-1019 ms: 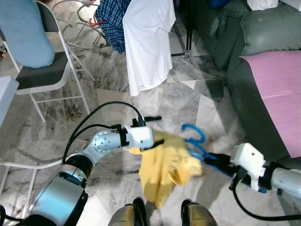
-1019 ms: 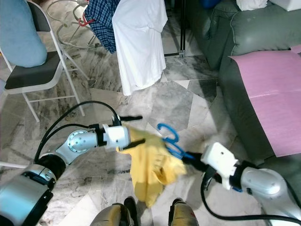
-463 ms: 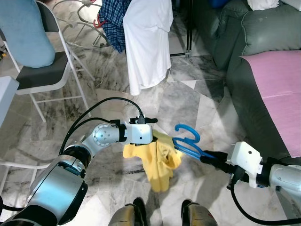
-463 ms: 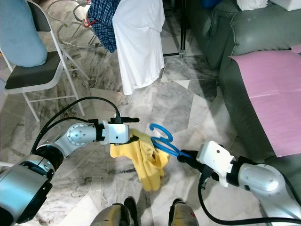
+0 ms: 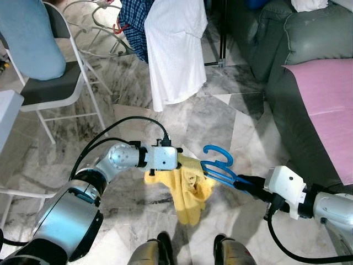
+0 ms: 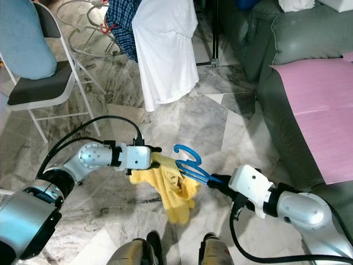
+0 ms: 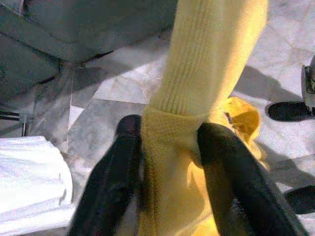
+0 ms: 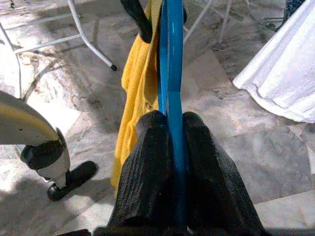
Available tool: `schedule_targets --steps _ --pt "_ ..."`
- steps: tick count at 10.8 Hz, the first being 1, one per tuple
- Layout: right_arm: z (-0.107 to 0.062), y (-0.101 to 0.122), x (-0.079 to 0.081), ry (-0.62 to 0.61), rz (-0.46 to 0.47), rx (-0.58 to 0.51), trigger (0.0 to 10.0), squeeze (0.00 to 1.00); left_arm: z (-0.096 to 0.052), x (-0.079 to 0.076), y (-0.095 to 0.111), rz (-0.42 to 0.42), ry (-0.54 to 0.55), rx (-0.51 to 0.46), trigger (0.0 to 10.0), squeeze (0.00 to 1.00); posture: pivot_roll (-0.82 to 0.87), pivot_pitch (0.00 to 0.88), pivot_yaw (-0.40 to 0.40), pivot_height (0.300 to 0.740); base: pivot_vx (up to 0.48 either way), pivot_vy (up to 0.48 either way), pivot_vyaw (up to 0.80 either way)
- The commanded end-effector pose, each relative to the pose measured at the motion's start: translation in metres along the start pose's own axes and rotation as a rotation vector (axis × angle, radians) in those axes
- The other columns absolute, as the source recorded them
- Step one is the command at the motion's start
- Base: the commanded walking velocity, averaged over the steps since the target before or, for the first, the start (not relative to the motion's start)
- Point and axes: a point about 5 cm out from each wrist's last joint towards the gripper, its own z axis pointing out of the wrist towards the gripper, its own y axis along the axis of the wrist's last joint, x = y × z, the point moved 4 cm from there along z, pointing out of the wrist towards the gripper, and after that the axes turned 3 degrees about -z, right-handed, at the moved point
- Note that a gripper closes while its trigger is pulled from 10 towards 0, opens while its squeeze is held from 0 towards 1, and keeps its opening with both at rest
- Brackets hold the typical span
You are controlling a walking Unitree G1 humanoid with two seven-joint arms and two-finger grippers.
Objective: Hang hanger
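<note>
The blue hanger (image 5: 219, 167) is partly hidden: its lower bars disappear inside the yellow garment (image 5: 185, 185), and in the right wrist view its far end is cut off at the frame's edge. It is a bright blue plastic hanger with a curled hook, held in the air above the marble floor (image 5: 220, 118), between the two grippers. The right gripper (image 8: 170, 142) has its fingers pressed together on the hanger's bar, the hanger reaching out from it toward the left gripper (image 7: 165, 135). The left gripper has its fingers apart on either side of the yellow garment, which droops below. Beyond hang a white shirt (image 5: 176, 47) and a plaid shirt (image 5: 135, 22); a folding chair (image 5: 49, 83) stands to the left, a grey sofa (image 5: 287, 66) with a pink sheet (image 5: 325, 105) to the right.
</note>
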Motion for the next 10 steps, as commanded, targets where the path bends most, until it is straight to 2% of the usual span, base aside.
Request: schedule_targets --steps 1,9,10 --pt "0.0030 0.0127 -0.0035 -0.019 -0.042 -0.061 10.0 0.00 -0.0051 -0.0046 -0.0089 -0.026 -0.031 0.033 0.0 0.00 -0.36 0.214 0.183 0.740 0.000 0.000 0.00" --pt "0.0038 0.0070 -0.0099 -0.051 -0.057 -0.046 10.0 0.00 -0.0062 -0.0110 -0.0131 -0.067 -0.088 0.052 0.0 0.00 -0.36 0.220 0.183 0.740 0.000 0.000 0.00" --pt "0.0035 0.0027 -0.0116 -0.049 -0.045 -0.025 10.0 0.14 -0.0069 -0.0100 -0.0146 -0.075 -0.071 0.056 0.0 0.00 -0.36 0.220 0.182 0.740 0.000 0.000 0.00"
